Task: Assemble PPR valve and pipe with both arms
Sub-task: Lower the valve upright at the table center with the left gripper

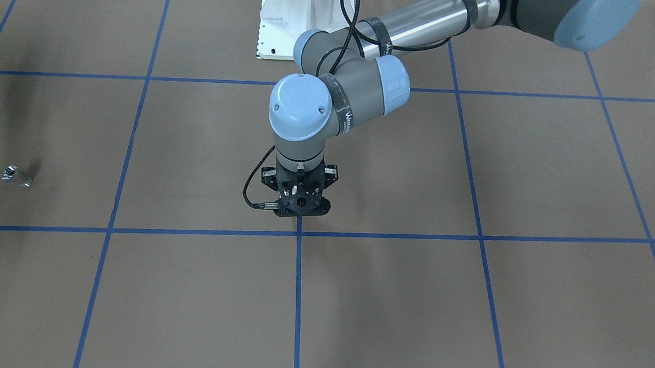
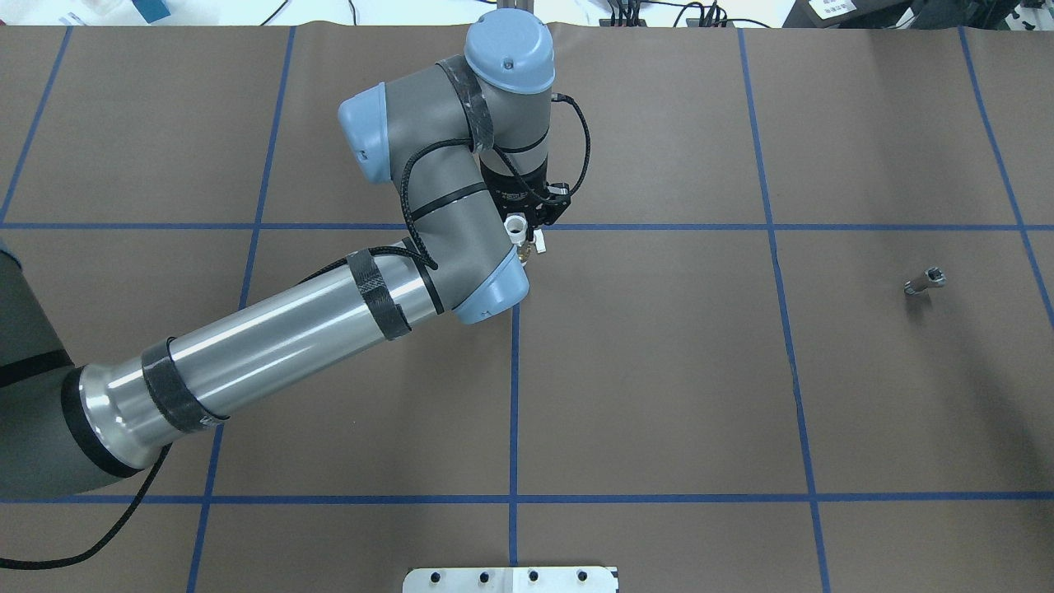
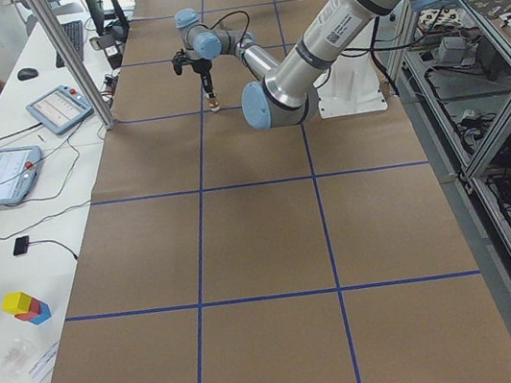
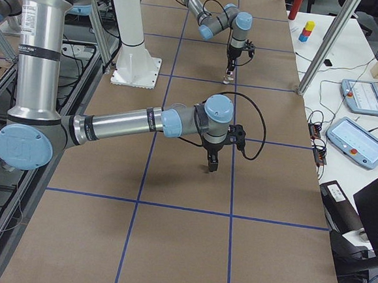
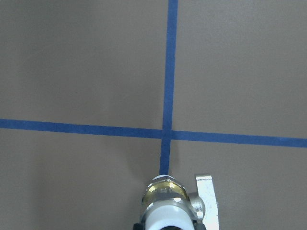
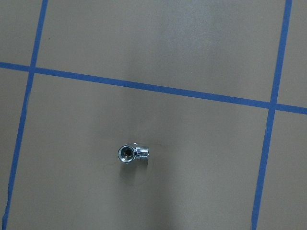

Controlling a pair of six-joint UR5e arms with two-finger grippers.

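**PPR valve (image 2: 517, 229) half-hidden in its grasp; right gripper (image 4: 212, 163) empty**

Seen from overhead, the left arm (image 2: 272, 329) covers most of the valve, leaving only its white open end and side handle showing, and the fingers of the left gripper (image 2: 527, 224) are largely masked. The left wrist view cuts the valve off at the bottom edge. From across the table the gripper's body hides it altogether. The right gripper appears only in the right-side view, its jaws too unclear to judge. The pipe (image 1: 17, 175) is a small chrome fitting on the table, its threaded end plain in the right wrist view.
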